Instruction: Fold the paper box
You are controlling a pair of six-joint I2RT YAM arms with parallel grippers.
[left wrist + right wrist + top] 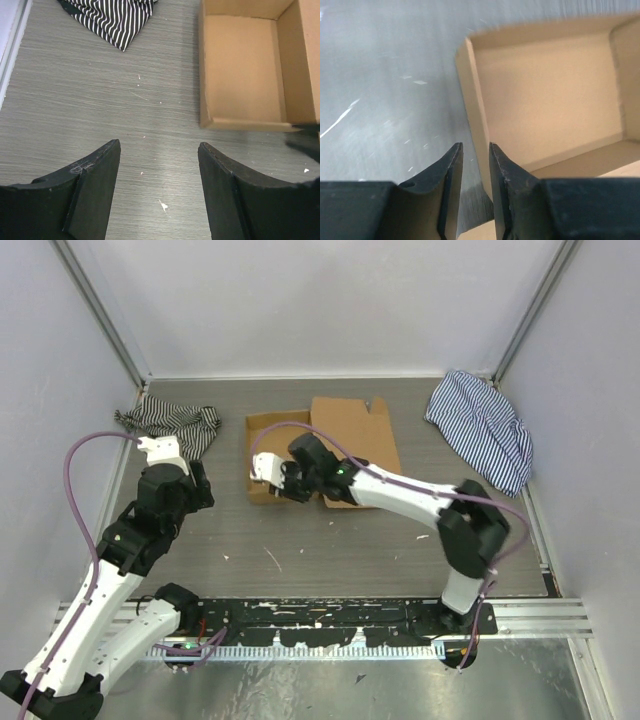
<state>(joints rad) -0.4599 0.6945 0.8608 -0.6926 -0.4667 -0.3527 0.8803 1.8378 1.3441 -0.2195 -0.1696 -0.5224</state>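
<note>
The paper box is brown cardboard, lying at the back middle of the table. Its tray part stands formed with upright walls, and a flat lid panel lies to the right. My right gripper is at the tray's near wall, toward the lid. In the right wrist view the right gripper has its jaws drawn close, one finger outside and one inside a side wall of the paper box. My left gripper hovers left of the box. In the left wrist view the left gripper is open over bare table, short of the paper box.
A black-and-white striped cloth is bunched at the back left, and it also shows in the left wrist view. A blue striped cloth lies at the back right. White walls enclose the table on three sides.
</note>
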